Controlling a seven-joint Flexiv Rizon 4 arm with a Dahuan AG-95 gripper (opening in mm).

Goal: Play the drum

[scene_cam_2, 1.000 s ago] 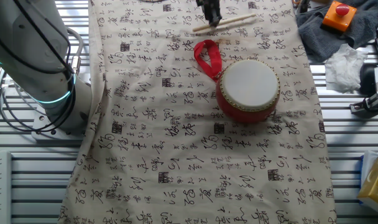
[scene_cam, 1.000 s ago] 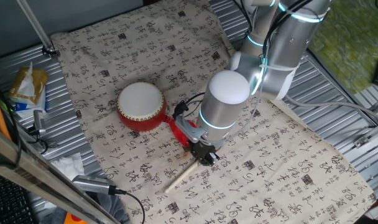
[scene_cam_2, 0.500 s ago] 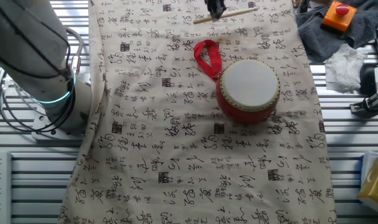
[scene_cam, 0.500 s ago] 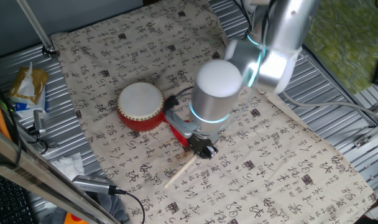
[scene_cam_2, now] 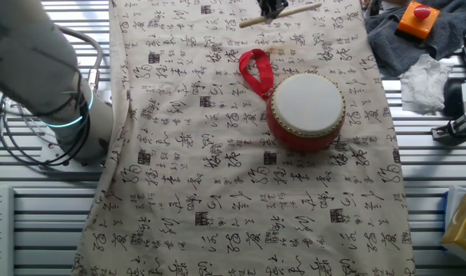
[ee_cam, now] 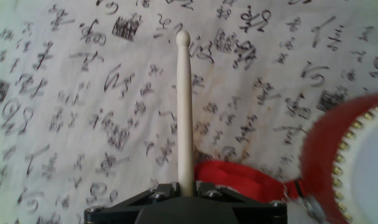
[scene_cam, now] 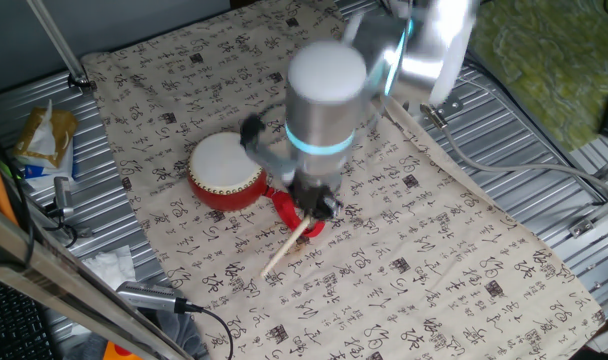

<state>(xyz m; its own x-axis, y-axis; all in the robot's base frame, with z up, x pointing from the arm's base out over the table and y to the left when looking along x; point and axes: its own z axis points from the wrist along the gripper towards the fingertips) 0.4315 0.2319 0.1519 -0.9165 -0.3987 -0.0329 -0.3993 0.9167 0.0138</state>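
Note:
The drum [scene_cam: 226, 170] is small and round, with a red body and white skin top, and sits on the printed cloth; it also shows in the other fixed view [scene_cam_2: 305, 110] and at the right edge of the hand view [ee_cam: 357, 168]. Its red ribbon loop [scene_cam_2: 256, 70] lies beside it, under the hand [ee_cam: 239, 180]. My gripper [scene_cam: 317, 212] is shut on the thin wooden stick [scene_cam: 284, 250], which points away from the fingers over the cloth [ee_cam: 184, 106]. The gripper [scene_cam_2: 273, 8] stands just beyond the ribbon, to the side of the drum and clear of its skin.
The cloth with black characters [scene_cam: 464, 250] covers the table. A grey cloth with an orange box and red button [scene_cam_2: 417, 19], white crumpled paper [scene_cam_2: 424, 80] and a yellow packet [scene_cam: 44, 140] lie off the cloth's edges. Cables [scene_cam: 174, 305] run at the front.
The arm has risen, carrying the stick with it. The stick has lifted off the cloth and moved over the ribbon's end. The drum has not moved.

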